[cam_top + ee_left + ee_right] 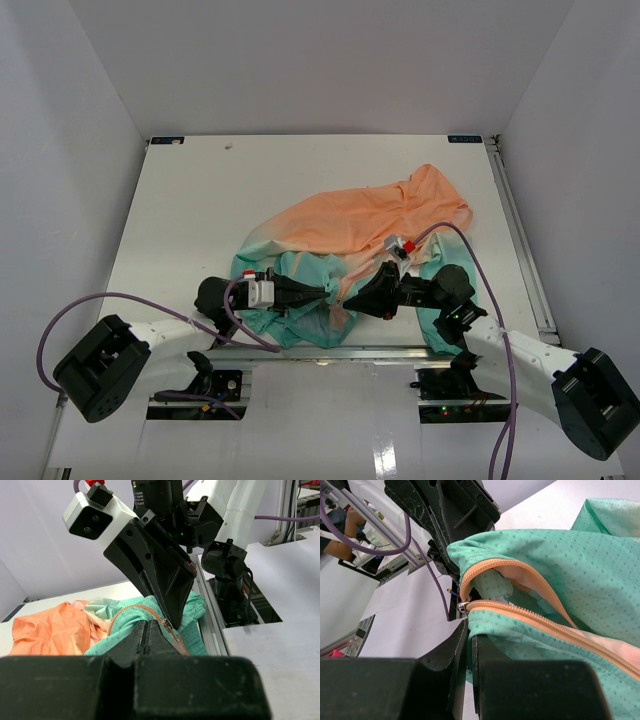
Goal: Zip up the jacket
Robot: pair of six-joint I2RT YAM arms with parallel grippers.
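Gripping the orange-to-teal soft fabric jacket (380,215), bunched by the white table's (200,200) near edge, left gripper (326,292) and right gripper (348,302) both look clamped on teal hem beside the small metal zipper slider (464,605); slack fabric could jam it.

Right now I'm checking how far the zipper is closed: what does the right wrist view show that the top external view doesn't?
Right wrist only: the zipper slider close up, its two peach tracks parting beyond it, so it is open there; the right end effector is shut at the teal hem just below. Top external only: the whole jacket crumpled, orange end far, teal end near. Both: the left end effector meeting the right one at the jacket's near teal fold.
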